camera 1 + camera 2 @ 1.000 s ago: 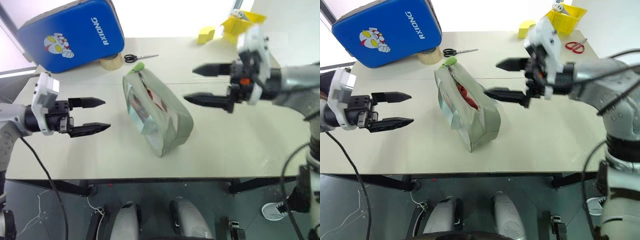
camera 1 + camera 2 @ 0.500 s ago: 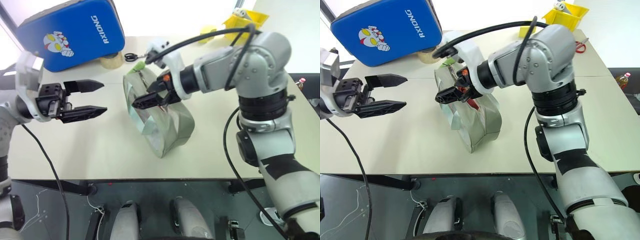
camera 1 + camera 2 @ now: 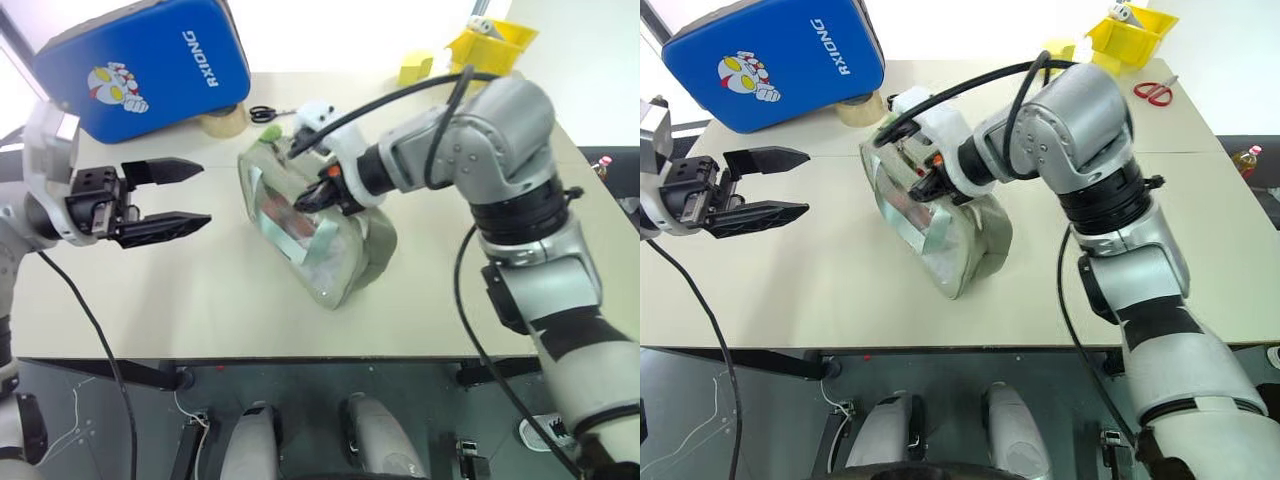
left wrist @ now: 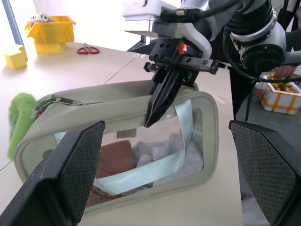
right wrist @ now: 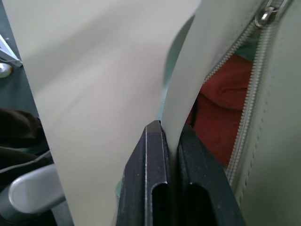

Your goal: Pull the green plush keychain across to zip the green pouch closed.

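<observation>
So the fuzzy lime-green plush keychain [image 4: 21, 123] sits at the far end of the pale sage fabric pouch [image 3: 345, 262] on the desk [image 3: 220, 300], zipper open. Right pincer [image 4: 151, 117] is pinching the pouch's edge; left pincer [image 3: 198, 192] is spread. I'd brace firmly, then pull along the zipper.

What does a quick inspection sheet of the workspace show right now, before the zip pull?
Surface: pale table, two-panel top.
Job's things: green pouch lying mid-table, zipper open, red contents showing; green plush keychain at its far end, untouched.
Clutter: blue case, tape roll, black scissors, yellow block, yellow bin, red scissors.
Grippers: right pincer shut on the pouch's upper fabric edge; left pincer open, apart from the pouch.
Cables: black cable looping over the right arm.
Surroundings: bottle on the floor.
</observation>
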Robot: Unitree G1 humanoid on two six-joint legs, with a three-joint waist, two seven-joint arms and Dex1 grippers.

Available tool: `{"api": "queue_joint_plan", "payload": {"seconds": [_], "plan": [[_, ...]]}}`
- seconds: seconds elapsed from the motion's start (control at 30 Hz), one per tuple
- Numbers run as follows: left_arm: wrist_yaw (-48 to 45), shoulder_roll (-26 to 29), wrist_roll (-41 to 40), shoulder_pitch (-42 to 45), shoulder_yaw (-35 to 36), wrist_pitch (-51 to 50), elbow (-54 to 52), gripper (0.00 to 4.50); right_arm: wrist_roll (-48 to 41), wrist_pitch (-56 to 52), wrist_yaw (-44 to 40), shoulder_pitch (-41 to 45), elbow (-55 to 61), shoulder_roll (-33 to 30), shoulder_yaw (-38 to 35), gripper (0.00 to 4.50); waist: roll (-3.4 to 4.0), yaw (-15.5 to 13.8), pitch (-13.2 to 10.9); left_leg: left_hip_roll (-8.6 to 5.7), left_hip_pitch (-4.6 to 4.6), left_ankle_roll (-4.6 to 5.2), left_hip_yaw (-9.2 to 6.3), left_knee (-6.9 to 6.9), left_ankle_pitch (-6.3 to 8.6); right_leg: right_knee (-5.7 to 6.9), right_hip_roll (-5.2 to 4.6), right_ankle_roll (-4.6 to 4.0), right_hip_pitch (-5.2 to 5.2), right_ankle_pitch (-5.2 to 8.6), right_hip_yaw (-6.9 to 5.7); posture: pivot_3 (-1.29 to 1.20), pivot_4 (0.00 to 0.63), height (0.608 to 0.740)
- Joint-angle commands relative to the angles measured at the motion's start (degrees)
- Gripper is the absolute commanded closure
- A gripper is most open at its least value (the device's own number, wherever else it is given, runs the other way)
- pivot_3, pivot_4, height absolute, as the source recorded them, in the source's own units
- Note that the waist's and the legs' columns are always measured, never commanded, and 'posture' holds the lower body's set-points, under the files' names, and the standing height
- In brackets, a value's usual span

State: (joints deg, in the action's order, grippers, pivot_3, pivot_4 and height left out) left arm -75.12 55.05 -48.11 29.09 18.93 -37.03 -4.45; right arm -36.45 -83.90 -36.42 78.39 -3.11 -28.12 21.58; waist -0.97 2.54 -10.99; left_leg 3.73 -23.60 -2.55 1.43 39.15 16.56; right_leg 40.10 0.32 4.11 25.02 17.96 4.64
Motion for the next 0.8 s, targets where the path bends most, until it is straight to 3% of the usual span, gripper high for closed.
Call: {"api": "queue_joint_plan", "payload": {"seconds": [0.03,0.17,0.33,0.53,0.8], "plan": [[0.12,0.19,-0.15,0.44,1.02,1.05,-0.89,0.0,6.21,14.55,-11.22,4.4,1.41,-8.0,3.42,4.43,0.0,-0.03,-0.01,-0.01,-0.01,0.0,0.0,0.0,0.0,-0.02,-0.01,0.0,0.0,0.0,-0.01,0.0,0.15,0.737],[0.2,-0.55,0.21,0.97,0.36,1.74,-0.46,0.0,15.06,37.58,-28.66,2.07,4.0,-17.45,8.89,4.43,0.02,0.13,-0.03,-0.01,-0.01,0.02,0.03,-0.03,0.01,-0.05,0.02,0.01,0.03,0.0,0.01,0.0,0.15,0.737],[0.16,-0.96,0.38,0.81,0.18,1.98,-0.57,0.0,23.09,52.88,-37.4,-1.53,4.11,-20.02,9.99,4.43,0.02,1.36,-0.03,0.05,0.0,0.05,0.01,-0.06,0.03,0.02,0.07,0.01,0.08,0.0,0.02,0.0,0.15,0.737],[0.17,-0.4,0.24,0.55,0.52,1.63,-0.81,0.0,30.69,60.32,-40.81,-7.24,6.25,-20.87,9.99,4.43,0.02,1.38,-0.03,0.05,0.0,0.04,0.0,-0.03,0.02,0.04,0.02,0.01,0.08,0.0,0.02,0.0,0.15,0.737],[-0.05,0.12,0.46,0.34,0.27,1.42,-0.96,0.0,31.55,52.58,-40.87,-10.26,11.06,-19.56,7.13,4.43,0.02,1.34,-0.03,0.04,0.06,0.03,-0.01,0.04,0.01,0.06,-0.01,0.0,-0.01,0.0,0.01,0.0,0.15,0.737]]}}
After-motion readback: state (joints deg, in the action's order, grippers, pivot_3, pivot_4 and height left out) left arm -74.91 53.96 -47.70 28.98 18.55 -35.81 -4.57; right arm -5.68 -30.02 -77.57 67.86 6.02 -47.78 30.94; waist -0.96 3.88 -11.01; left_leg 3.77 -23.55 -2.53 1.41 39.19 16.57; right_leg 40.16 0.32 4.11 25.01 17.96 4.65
